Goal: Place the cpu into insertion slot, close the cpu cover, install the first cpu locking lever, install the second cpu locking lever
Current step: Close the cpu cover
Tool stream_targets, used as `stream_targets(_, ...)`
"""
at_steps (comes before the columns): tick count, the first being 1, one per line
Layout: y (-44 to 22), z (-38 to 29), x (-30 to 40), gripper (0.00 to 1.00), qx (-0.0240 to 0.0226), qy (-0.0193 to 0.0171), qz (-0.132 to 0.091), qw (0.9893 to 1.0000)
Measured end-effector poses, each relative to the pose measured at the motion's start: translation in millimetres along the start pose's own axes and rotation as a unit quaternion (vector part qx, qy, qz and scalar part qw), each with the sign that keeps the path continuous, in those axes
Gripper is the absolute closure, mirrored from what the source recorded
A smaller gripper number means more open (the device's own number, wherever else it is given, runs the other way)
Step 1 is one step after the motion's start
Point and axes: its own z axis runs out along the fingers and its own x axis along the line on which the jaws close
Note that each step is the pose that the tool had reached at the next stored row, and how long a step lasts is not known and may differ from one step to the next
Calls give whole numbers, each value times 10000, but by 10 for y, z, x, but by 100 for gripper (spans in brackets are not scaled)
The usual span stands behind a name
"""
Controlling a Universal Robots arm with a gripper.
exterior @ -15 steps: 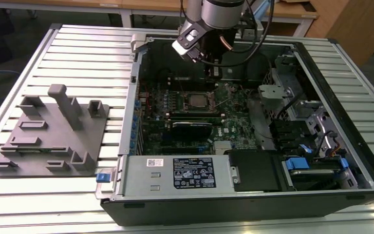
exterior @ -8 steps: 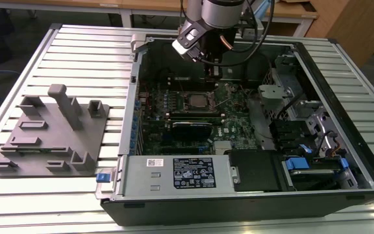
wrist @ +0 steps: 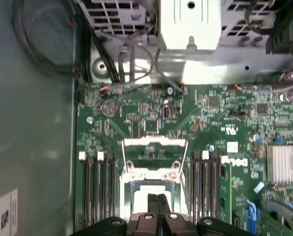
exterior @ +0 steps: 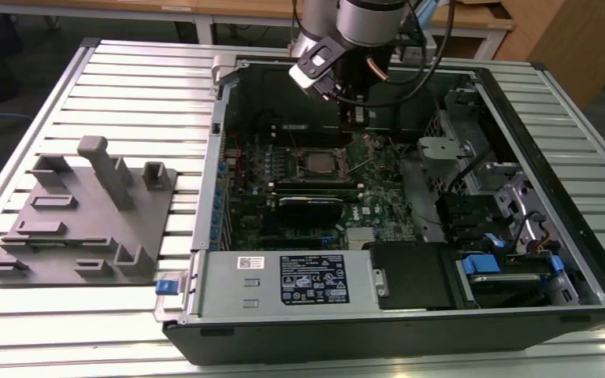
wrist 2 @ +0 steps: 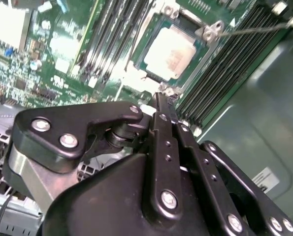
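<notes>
Pincer (wrist: 157,199) clenched: in both wrist views the two black fingertips (wrist 2: 161,98) sit pressed together with nothing between them. It hangs just above the green board (wrist: 220,123), at the edge of the insertion slot (exterior: 302,165), not touching anything that I can make out.

The cpu (wrist 2: 168,51) lies seated flat in the slot, dull silver top up and uncovered. In the first wrist view the cpu cover (wrist: 153,142) looks swung open: its pale metal frame stands past the slot on the side away from the fingertips, not lying over the chip.

A thin metal lever (wrist 2: 249,30) runs out from one corner of the slot, lying free over the long black memory slots (wrist: 94,191); more of these slots flank the socket on its other side.

Outward, in the exterior view: the board lies inside an open computer case (exterior: 554,197) on a slatted metal table (exterior: 124,71). A silver power supply (exterior: 281,283) fills the near side of the case. A grey fixture block (exterior: 72,213) stands on the table at the exterior view's left, close beside the case.
</notes>
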Motion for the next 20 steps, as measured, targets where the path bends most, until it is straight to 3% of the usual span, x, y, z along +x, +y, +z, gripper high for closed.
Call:
stream_targets(14, 474, 14, 6, 90, 4, 0, -1, 10000)
stream_targets(20, 631, 20, 8, 90, 6, 0, 0, 10000)
